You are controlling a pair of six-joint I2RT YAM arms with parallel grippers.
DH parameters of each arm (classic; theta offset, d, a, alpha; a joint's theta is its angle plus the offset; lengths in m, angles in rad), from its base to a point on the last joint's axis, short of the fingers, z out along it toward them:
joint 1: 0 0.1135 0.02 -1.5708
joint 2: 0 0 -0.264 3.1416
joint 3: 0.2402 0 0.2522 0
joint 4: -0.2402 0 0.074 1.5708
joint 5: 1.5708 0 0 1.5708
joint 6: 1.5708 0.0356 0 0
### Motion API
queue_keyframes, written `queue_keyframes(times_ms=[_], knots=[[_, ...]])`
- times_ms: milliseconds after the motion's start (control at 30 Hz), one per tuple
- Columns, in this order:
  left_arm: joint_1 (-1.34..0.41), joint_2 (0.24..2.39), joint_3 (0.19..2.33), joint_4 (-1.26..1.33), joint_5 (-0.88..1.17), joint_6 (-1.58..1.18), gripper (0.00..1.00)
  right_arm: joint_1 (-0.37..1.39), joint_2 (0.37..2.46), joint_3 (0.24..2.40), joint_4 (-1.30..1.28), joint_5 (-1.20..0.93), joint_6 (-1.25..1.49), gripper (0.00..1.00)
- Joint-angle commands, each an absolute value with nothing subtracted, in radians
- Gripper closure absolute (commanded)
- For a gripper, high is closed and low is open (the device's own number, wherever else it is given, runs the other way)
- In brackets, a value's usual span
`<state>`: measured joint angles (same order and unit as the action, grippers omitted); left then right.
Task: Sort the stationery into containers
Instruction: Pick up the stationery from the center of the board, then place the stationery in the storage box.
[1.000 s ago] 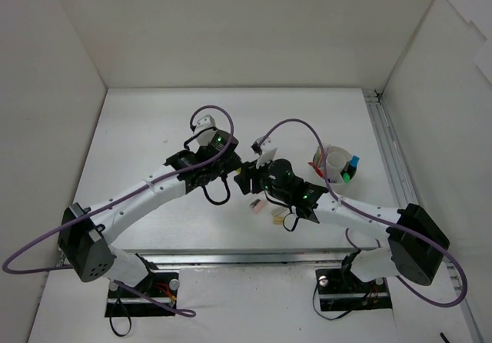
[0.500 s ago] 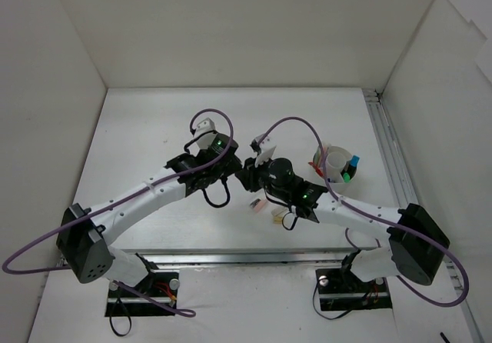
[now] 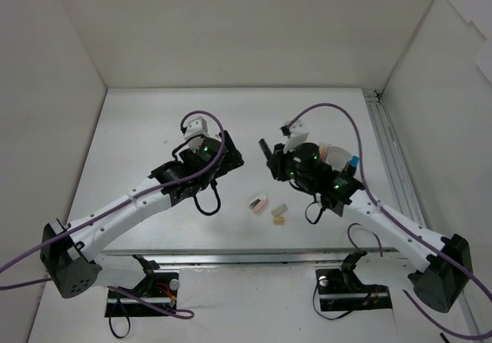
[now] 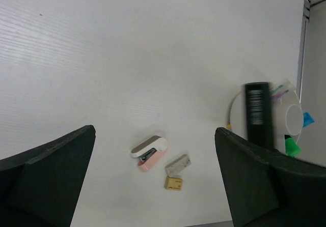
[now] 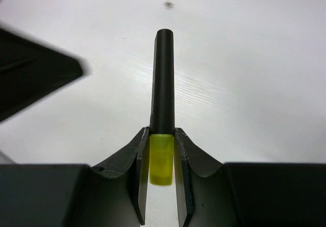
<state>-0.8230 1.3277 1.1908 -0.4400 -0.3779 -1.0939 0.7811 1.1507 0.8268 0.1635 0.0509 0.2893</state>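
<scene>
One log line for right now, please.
right gripper: jaws shut on yellow-ended highlighter, off table | left gripper: jaws open, empty | pink-and-white stapler, grey eraser, tan eraser on table | tub: blue-ended highlighter, green-ended highlighter

My right gripper (image 5: 162, 132) clamps a black yellow-ended highlighter (image 5: 162, 79); pink-and-white stapler (image 4: 149, 151), grey eraser (image 4: 178, 162), tan eraser (image 4: 173, 182) cluster near the white round tub (image 4: 231, 116).
</scene>
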Motion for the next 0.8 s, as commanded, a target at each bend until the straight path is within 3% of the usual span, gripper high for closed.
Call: queue_keyframes(times_ms=[0,133,300,533,767], knots=[[-0.799,1.226,1.146,-0.437,-0.488,-0.987,0.0,0.648,1.054,0.958,-0.154,0.161,0.324,1.0],[-0.769,1.166,1.074,-0.402,-0.486,-0.895,0.0,0.554,1.011,1.048,-0.427,0.189,0.33,1.0],[-0.732,1.109,0.997,-0.336,-0.457,-0.77,0.0,0.389,1.123,1.152,-0.693,0.209,0.318,1.0],[-0.701,1.069,0.917,-0.247,-0.419,-0.689,0.0,0.201,1.305,1.333,-0.868,0.259,0.302,1.0],[-0.628,1.081,0.891,-0.216,-0.348,-0.635,0.0,0.055,1.321,1.347,-0.962,0.207,0.27,1.0]])
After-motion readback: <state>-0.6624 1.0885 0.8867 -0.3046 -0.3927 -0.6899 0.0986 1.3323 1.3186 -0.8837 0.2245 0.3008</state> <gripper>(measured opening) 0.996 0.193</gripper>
